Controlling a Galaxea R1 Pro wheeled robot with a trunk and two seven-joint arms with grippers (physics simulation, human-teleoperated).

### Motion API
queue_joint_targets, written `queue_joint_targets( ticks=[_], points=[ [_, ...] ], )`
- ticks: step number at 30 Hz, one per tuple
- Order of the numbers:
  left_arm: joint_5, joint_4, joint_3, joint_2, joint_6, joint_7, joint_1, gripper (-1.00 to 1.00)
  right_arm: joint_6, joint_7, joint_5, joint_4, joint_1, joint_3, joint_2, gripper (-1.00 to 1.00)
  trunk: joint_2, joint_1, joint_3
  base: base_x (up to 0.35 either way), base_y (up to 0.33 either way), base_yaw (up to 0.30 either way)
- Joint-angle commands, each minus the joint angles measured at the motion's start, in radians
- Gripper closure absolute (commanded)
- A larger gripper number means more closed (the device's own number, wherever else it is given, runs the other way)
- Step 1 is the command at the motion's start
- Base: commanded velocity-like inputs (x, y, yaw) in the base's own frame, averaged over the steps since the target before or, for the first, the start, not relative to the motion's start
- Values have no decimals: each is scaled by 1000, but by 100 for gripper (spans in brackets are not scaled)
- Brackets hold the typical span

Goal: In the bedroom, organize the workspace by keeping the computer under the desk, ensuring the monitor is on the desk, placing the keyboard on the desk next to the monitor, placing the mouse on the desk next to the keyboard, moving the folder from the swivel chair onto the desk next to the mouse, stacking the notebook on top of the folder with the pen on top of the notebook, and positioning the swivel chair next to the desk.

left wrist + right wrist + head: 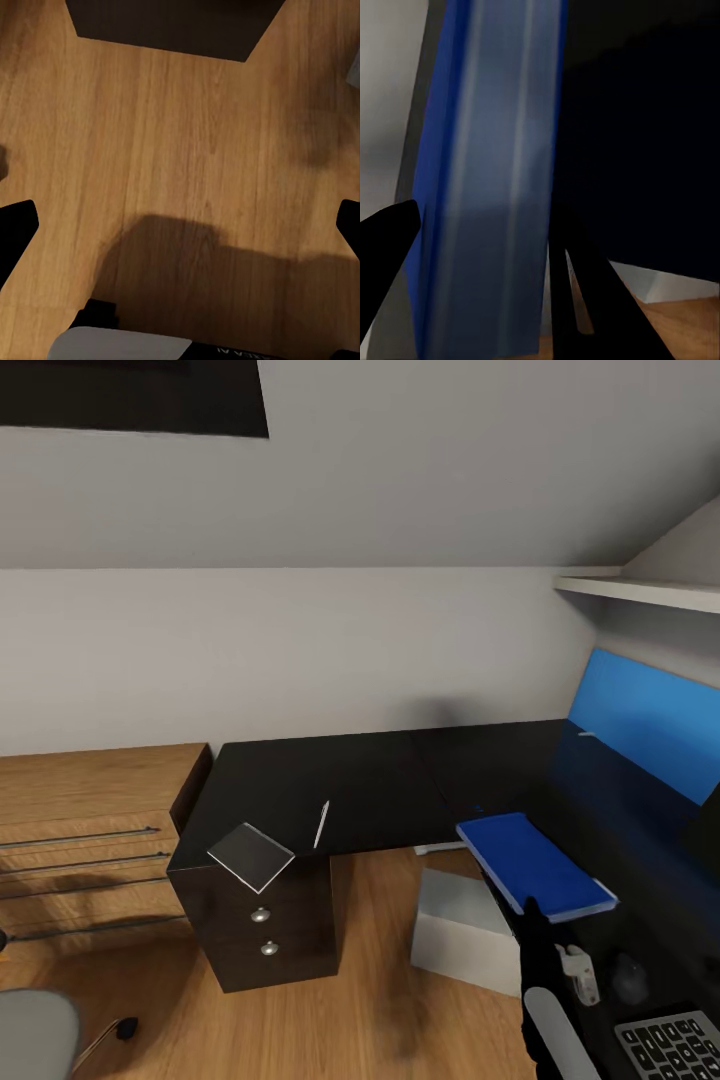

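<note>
A blue folder (535, 865) lies tilted over the inner edge of the black L-shaped desk (380, 780), and my right gripper (530, 913) is shut on its near end. In the right wrist view the folder (487, 172) sits between the two dark fingers (386, 225). A grey notebook (250, 855) and a thin pen (321, 824) rest on the desk's left end. The dark monitor (640, 725) stands at the right, with the mouse (630, 977) and keyboard (670, 1047) near it. The white computer (465, 930) sits under the desk. My left gripper (180, 225) hangs open over the wooden floor.
A wooden dresser (90, 830) stands left of the desk. The grey swivel chair seat (35, 1035) shows at the bottom left corner. A white shelf (640, 592) juts from the wall above the blue panel. Bare wood floor (380, 1000) lies between chair and desk.
</note>
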Motion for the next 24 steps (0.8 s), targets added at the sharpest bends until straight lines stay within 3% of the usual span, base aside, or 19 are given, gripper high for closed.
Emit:
queue_joint_targets(
  ticks=[1,4,8,24],
  points=[
    [10,-3,1,0,6,3,0,-100,-3,-3,-7,-1,-1,-11,-2,100,-1,0,-1,0,0,0],
    [10,-3,1,0,6,3,0,-100,-2,-4,-7,10,-5,-57,-5,100,-1,0,-1,0,0,0],
    [10,-3,1,0,6,3,0,-100,-3,-6,-9,48,-28,-88,-5,100,-1,0,-1,0,0,0],
    [10,-3,1,0,6,3,0,-100,-9,-8,-10,72,-42,-104,-5,100,-1,0,-1,0,0,0]
  ],
)
